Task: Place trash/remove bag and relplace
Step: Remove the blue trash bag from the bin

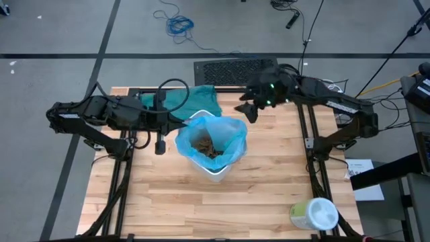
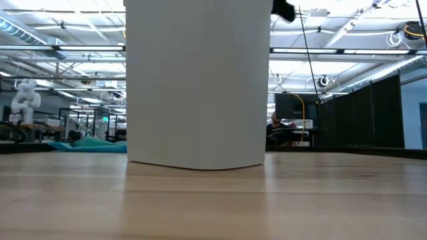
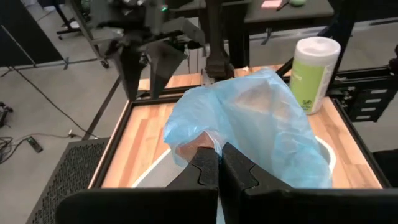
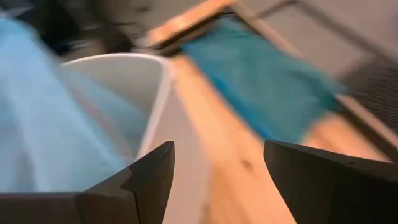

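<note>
Two dark arms work around the white plastic bin point(image 1: 215, 171) on the wooden table point(image 1: 269, 195). The thin light-blue plastic bag point(image 1: 232, 138) lines this bin, and its edge stands up above the rim. Inside lie the crumpled brown paper wads point(image 1: 205, 146).

The left pincer point(image 3: 219, 163) is clenched on the bag's edge at the bin's left side. The right pincer point(image 1: 247, 109) is released, with nothing between its fingers, and hangs just beside the bin's far right rim, near the teal-green plastic bag point(image 1: 191, 99) lying flat on the table.

I judge the step is removing the filled bag. Next, the right pincer needs to catch the opposite edge, so both can lift together.
</note>
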Controlling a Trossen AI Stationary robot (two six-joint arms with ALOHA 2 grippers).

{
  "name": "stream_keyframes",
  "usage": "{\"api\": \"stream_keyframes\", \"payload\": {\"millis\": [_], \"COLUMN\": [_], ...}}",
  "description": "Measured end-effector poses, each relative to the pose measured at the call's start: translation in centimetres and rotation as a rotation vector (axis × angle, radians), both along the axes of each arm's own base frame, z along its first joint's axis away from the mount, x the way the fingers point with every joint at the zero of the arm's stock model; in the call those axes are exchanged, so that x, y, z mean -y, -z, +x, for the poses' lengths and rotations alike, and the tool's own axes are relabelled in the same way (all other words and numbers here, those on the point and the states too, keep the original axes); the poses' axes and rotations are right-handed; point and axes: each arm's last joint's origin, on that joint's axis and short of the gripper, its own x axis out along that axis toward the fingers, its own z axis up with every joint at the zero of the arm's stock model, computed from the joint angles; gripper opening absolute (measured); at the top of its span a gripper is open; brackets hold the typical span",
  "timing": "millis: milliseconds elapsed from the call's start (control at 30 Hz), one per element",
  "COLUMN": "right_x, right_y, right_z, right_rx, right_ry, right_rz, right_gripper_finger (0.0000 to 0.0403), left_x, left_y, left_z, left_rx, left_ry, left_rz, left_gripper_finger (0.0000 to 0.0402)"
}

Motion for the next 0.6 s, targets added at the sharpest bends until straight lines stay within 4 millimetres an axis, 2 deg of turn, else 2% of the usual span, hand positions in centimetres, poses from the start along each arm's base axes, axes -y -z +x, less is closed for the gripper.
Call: {"api": "stream_keyframes", "payload": {"millis": [100,233,400,500,600], "right_x": [1.6,2.9,2.8,2.2,1.5], "right_y": [1.5,3.1,4.7,4.8,4.2], "right_z": [1.0,2.9,5.4,5.9,5.9], "right_rx": [0.039,0.051,0.096,0.101,0.123], "right_ry": [-0.193,-0.295,-0.431,-0.432,-0.428], "right_rz": [0.069,0.1,0.165,0.135,0.08], "right_gripper_finger": [0.024,0.024,0.0228,0.0178,0.0089], "left_x": [0.0,0.0,0.0,0.0,-0.1], "left_y": [0.0,0.0,0.0,0.1,0.2], "left_z": [0.0,0.0,0.0,-0.1,-0.1], "left_rx": [-0.002,-0.003,-0.004,-0.011,-0.027], "left_ry": [0.001,0.001,0.0,0.0,-0.009], "left_rz": [0.0,0.001,0.001,0.002,0.009], "left_gripper_finger": [0.0,0.0,0.0,0.0,0.0]}}
